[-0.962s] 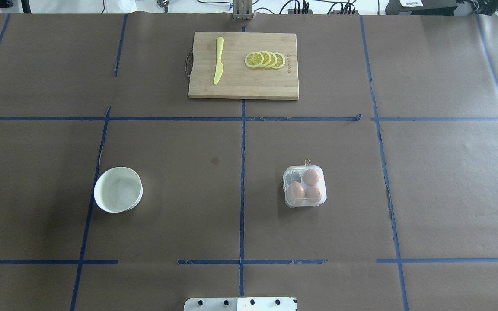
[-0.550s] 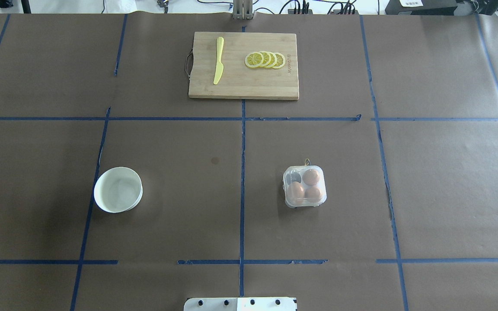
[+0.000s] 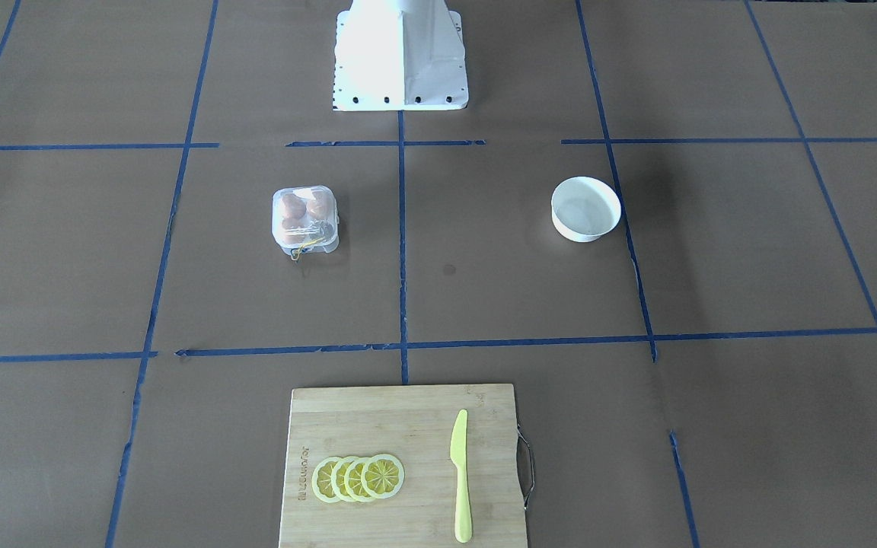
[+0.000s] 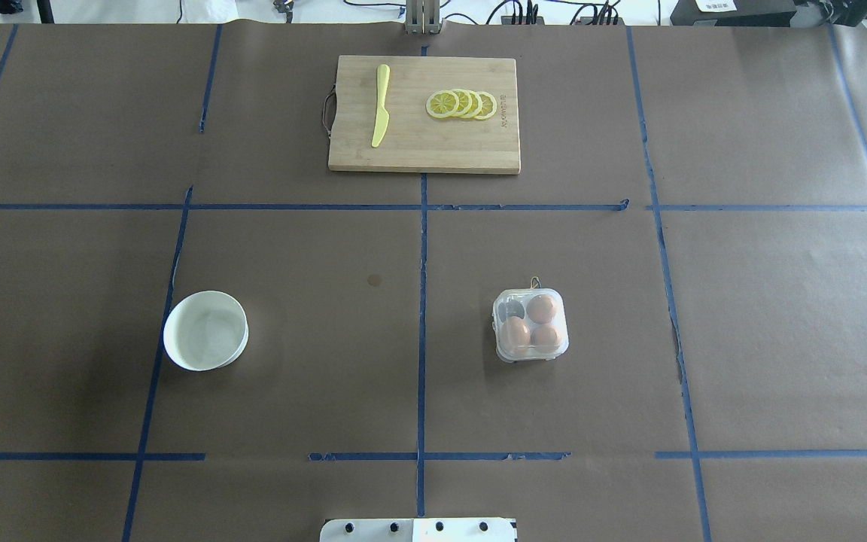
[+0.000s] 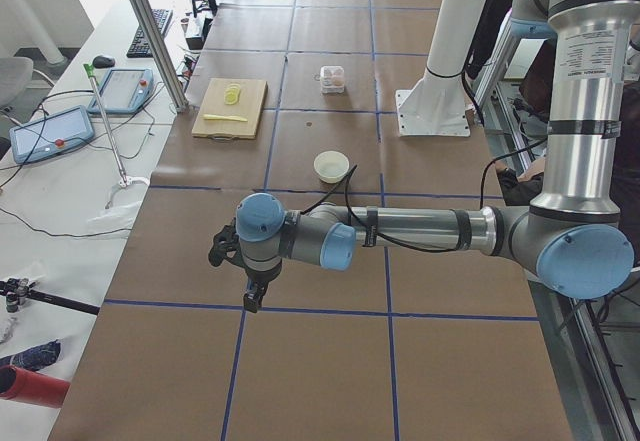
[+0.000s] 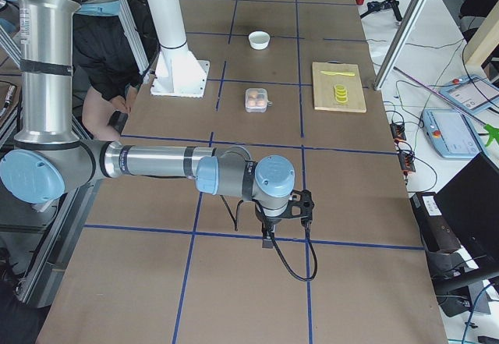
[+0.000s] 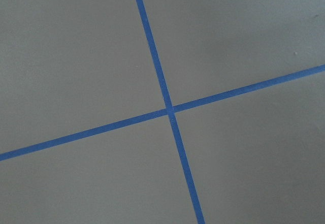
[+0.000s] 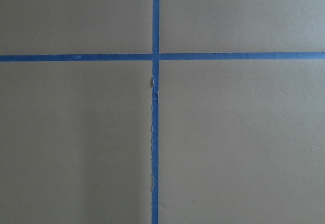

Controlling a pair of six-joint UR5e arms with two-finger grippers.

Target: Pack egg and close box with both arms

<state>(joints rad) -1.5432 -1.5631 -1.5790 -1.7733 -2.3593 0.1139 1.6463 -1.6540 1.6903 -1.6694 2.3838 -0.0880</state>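
The box (image 4: 530, 325) stands right of centre in the overhead view with three brown eggs (image 4: 541, 308) in its cells; whether the lid is latched cannot be determined. The left gripper (image 5: 252, 297) hangs at lower left of the exterior left view and the right gripper (image 6: 267, 239) at lower centre of the exterior right view, both well apart from the box, and the finger opening of either cannot be determined. The white bowl (image 4: 170, 331) sits at centre left, and the cutting board (image 4: 418, 154) with yellow knife (image 4: 381, 105) and lemon slices (image 4: 461, 104) at top centre.
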